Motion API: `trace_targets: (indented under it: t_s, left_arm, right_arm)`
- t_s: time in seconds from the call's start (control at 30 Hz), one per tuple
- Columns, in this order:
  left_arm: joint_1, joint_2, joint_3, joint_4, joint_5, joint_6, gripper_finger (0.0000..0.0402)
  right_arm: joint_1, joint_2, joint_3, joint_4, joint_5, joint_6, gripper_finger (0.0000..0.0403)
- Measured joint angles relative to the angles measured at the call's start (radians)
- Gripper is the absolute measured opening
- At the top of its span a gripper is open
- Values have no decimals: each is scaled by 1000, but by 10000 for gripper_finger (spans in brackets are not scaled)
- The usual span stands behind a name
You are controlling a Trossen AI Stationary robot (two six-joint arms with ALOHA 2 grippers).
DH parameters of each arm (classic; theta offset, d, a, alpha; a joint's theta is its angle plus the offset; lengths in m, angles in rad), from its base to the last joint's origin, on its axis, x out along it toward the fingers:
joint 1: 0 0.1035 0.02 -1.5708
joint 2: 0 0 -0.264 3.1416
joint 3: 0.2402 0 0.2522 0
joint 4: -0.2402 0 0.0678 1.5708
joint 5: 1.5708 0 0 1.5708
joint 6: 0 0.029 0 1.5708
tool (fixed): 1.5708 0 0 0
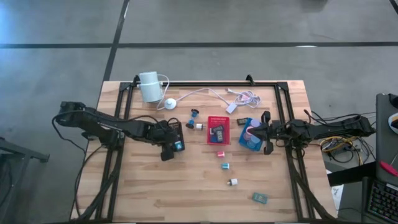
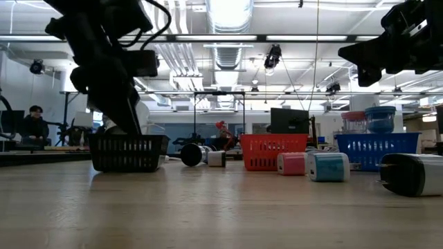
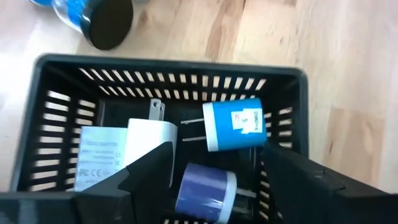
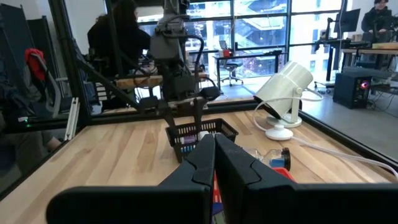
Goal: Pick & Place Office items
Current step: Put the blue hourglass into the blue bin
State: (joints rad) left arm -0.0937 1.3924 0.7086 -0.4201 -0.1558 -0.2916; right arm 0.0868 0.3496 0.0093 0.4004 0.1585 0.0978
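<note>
Now our left gripper point(image 3: 214, 171) hangs released over the black basket point(image 3: 292, 93), blue charger block point(image 3: 235, 125) dropped inside; our right gripper point(image 4: 214, 155) waits clenched empty. Next we draw the left arm back from the basket.

left gripper point(image 3: 214, 180): its fingers are running off the left wrist view's lower edge, so their roots are not showing.
purple block point(image 3: 205, 193): lying in the black tray point(image 3: 298, 93), its lower end is being cut off between the fingers.
white block point(image 3: 140, 146): one finger is covering part of it (its label print is too small to read).
right gripper point(image 4: 214, 149): its dark fingers are hiding most of the red tray point(image 4: 283, 171).
</note>
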Motion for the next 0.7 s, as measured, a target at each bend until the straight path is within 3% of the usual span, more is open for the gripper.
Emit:
trace_targets:
  t_s: [0.2, 0.33, 0.47, 0.7]
  left_arm:
    - [-1, -106, 0, -7, 4, 9, 261]
    - [-5, -237, 0, -7, 9, 37, 240]
    - [-6, -391, -6, -5, 7, 65, 188]
    - [-6, -600, -70, 57, -1, 92, 55]
  right_arm:
    - [0, 0, 0, 0, 0, 0, 8]
    - [0, 0, 0, 0, 0, 0, 8]
    - [0, 0, 0, 0, 0, 11, 8]
    - [0, 0, 0, 0, 0, 12, 8]
